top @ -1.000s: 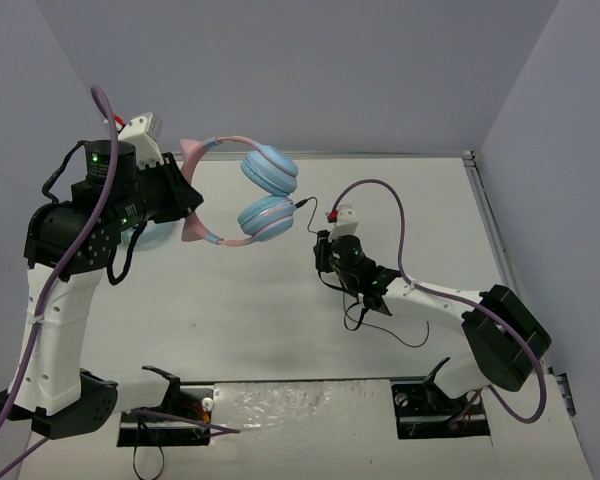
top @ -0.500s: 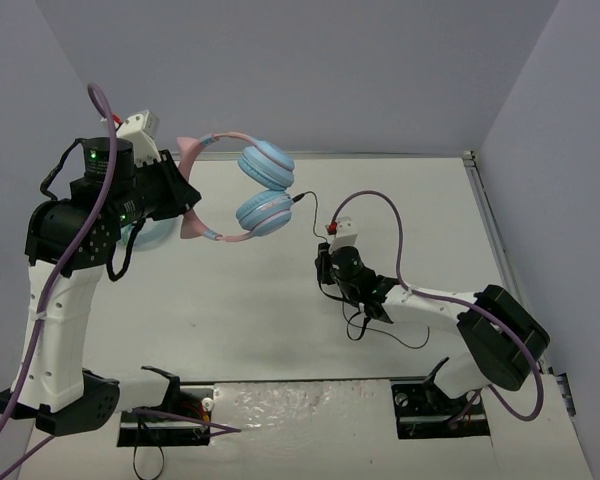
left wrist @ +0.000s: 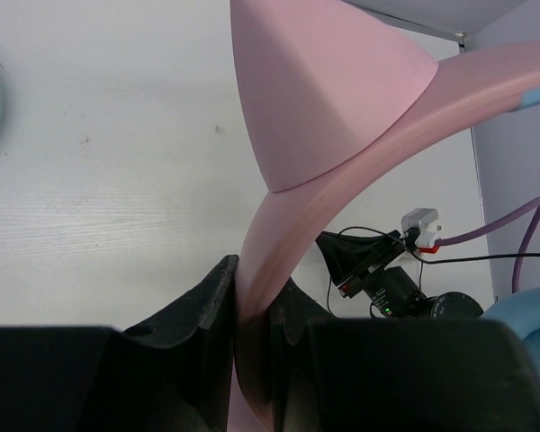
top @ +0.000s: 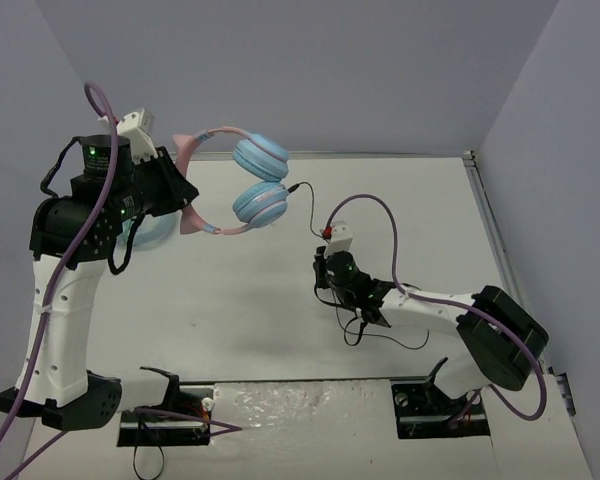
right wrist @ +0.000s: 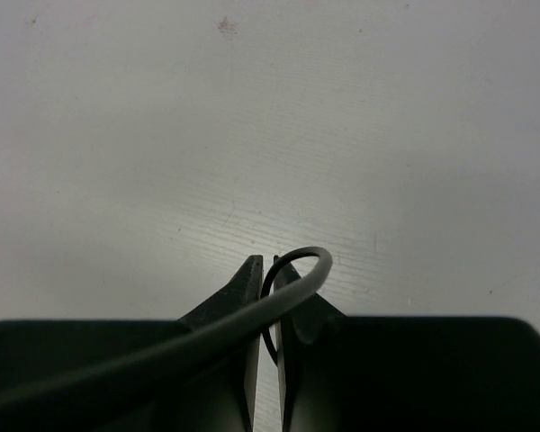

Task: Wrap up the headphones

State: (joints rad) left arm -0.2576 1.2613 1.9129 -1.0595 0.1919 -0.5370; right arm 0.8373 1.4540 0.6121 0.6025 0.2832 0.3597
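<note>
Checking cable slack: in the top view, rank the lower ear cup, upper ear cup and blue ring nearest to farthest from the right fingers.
From the right fingers, pinching the cable:
1. Lower ear cup, centre.
2. Upper ear cup, farther back.
3. Blue ring, far left, behind the left arm.

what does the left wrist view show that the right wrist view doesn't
Only the left wrist view: the left gripper clamped on the pink headband near its cat ear, a light blue ear cup and the right arm far off. Only the right wrist view: the right gripper closed on a loop of the thin black cable. Both: the white table.
</note>
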